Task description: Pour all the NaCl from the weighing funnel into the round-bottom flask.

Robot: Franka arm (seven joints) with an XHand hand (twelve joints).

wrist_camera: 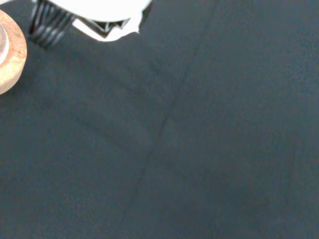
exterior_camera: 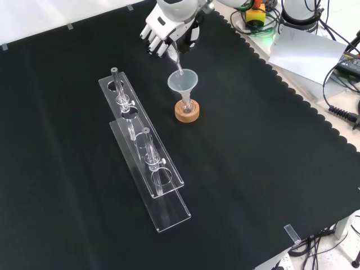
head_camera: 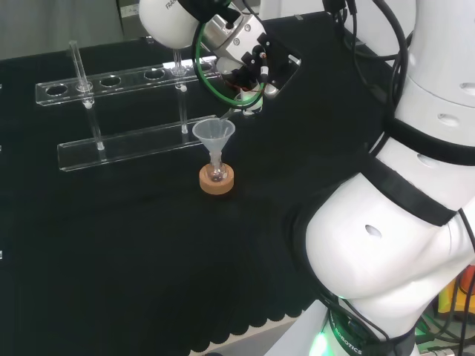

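Front view: hand [exterior_camera: 167, 35] sits just above and behind the clear funnel [exterior_camera: 183, 82], fingers curled, pinching a thin clear piece, the weighing funnel [exterior_camera: 175, 61], tilted down. Its tip is at the funnel's rim, touching or just inside; can't tell which. Funnel stands upright in the neck of the small round-bottom flask [exterior_camera: 187, 104], which sits in a cork ring stand [exterior_camera: 187, 112] on the black cloth [exterior_camera: 253, 169]. Can't make out any powder in the weighing funnel or flask.

Head view: same stack, with the hand [head_camera: 252, 59] up and right of the funnel. Clear tube rack [head_camera: 126, 111] is left of the cork ring, well apart, with no tubes standing in it.

Wrist view: cork ring edge [wrist_camera: 10, 55] beside a blurred white part of the hand [wrist_camera: 99, 15].

Arm link near the hand carries some lettering, partly cut off and unreadable.
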